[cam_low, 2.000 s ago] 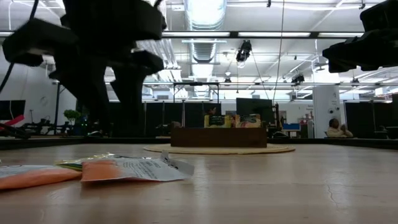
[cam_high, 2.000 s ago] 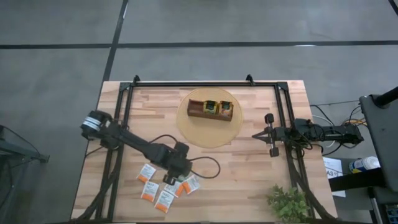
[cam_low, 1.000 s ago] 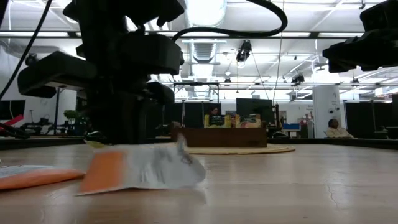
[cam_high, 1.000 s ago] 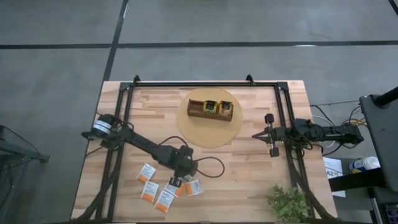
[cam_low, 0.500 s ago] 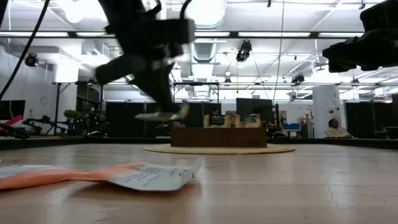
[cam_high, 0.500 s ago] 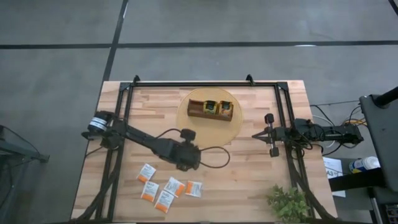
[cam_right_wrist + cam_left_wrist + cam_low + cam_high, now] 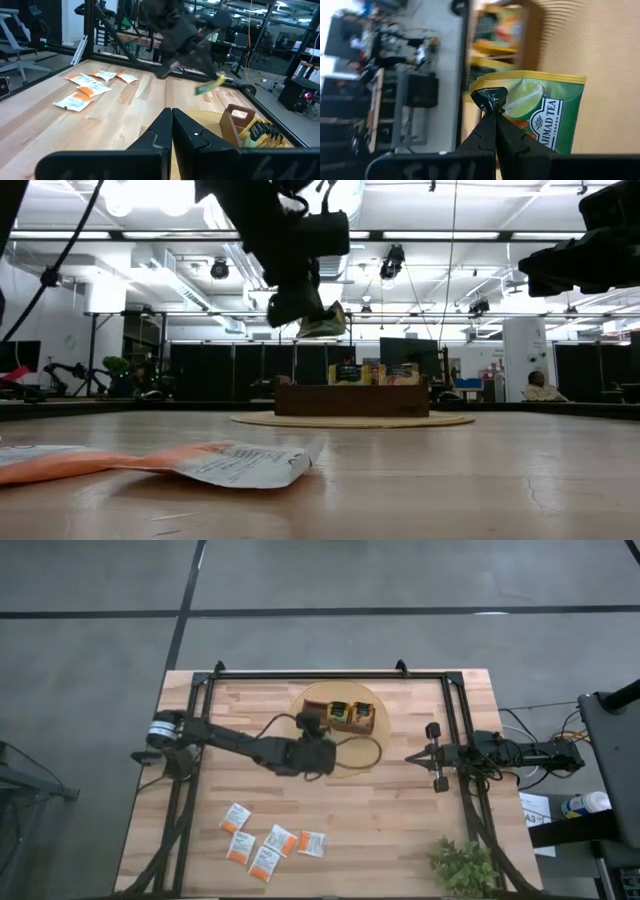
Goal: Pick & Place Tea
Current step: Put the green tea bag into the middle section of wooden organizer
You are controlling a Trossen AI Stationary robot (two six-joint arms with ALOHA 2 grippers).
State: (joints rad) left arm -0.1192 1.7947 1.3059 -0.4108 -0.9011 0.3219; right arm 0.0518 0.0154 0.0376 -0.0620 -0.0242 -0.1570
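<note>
1. Whereas half a second ago the left arm hung over bare table south-west of the mat, the left gripper (image 7: 318,745) now sits at the mat's 8 o'clock edge, raised clear of the tabletop.
2. Its fingers (image 7: 487,131) are clenched on a corner of a green Ahmad lime tea packet (image 7: 540,117), which hangs from the tips in mid-air.
3. In the low view that green packet (image 7: 322,326) floats well above the wood, higher than it was half a second ago and nearer the tray.
4. The wooden tray (image 7: 340,716) rests on the round woven mat (image 7: 370,750), at roughly 12 o'clock of the table centre; yellow-green packets (image 7: 350,714) stand in its middle and right compartments.
5. Five white-and-orange packets (image 7: 268,843) lie loose on the wooden table (image 7: 400,820) at about 7 o'clock, unmoved since half a second ago.
6. The right gripper (image 7: 412,757) waits at 3 o'clock, beside the mat's right edge, its fingers (image 7: 186,131) pressed together and holding nothing, just as in the earlier frames.
7. A small potted plant (image 7: 462,865) stands at the table's 5 o'clock corner.
</note>
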